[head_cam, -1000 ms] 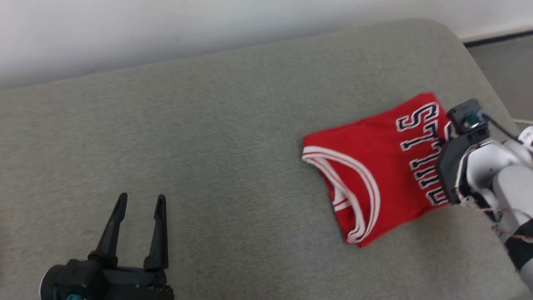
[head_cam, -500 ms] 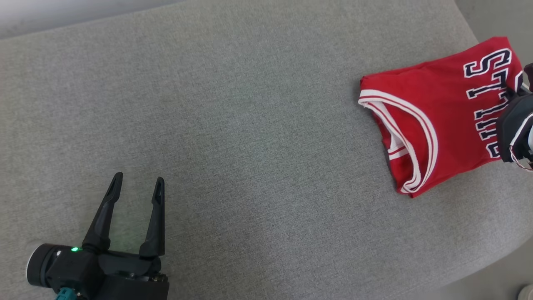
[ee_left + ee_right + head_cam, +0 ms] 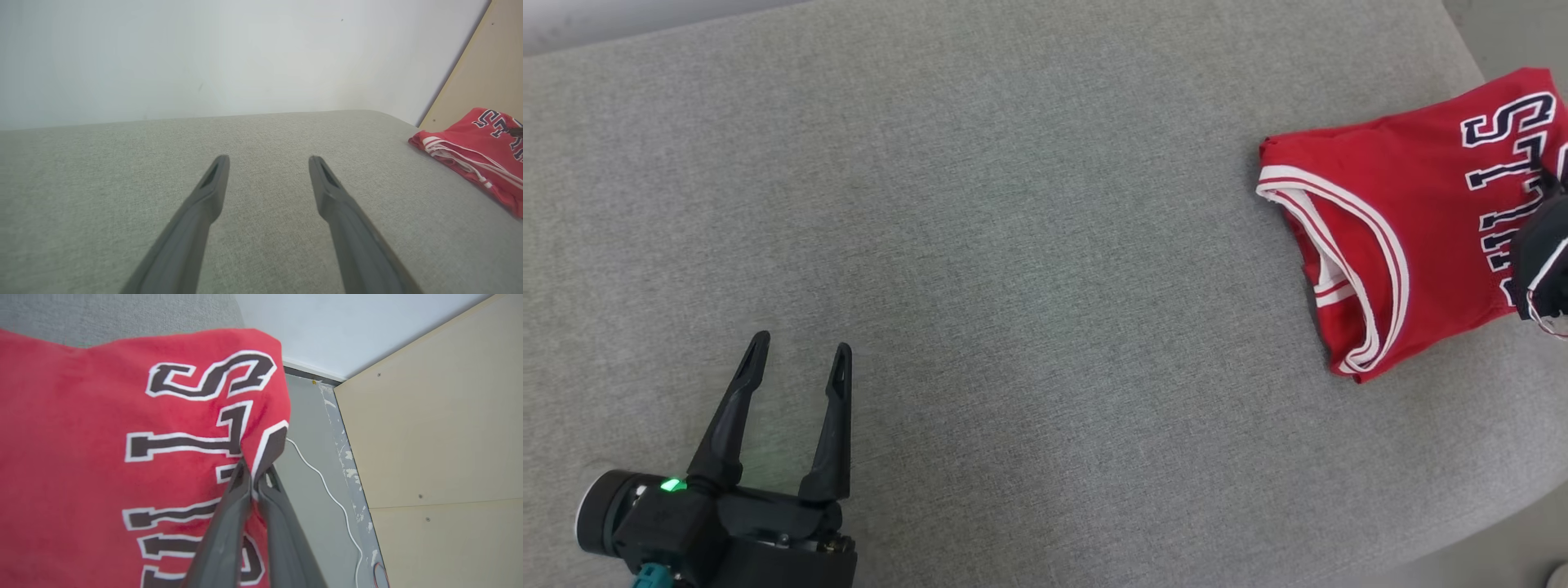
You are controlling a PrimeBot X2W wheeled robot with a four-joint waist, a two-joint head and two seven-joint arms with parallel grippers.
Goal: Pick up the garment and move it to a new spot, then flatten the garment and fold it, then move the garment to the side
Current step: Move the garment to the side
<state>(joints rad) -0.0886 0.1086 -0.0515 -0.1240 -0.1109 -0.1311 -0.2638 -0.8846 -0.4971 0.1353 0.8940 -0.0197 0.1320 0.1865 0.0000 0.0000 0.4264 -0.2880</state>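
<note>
The jersey [image 3: 1388, 237] lies folded at around 2 o'clock on the grey cushion [image 3: 1013, 245], close to its edge. The right gripper [image 3: 253, 479] is pinched tight on the jersey's lettered edge. The left gripper [image 3: 801, 341] sits at 7 o'clock, fingers spread wide, holding nothing.

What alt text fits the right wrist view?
The right gripper, shut, pinches a fold at the edge of a red jersey with dark, white-outlined lettering; a grey cushion shows beyond it. To the side are a grey floor with a thin white cable and a pale wooden panel.
</note>
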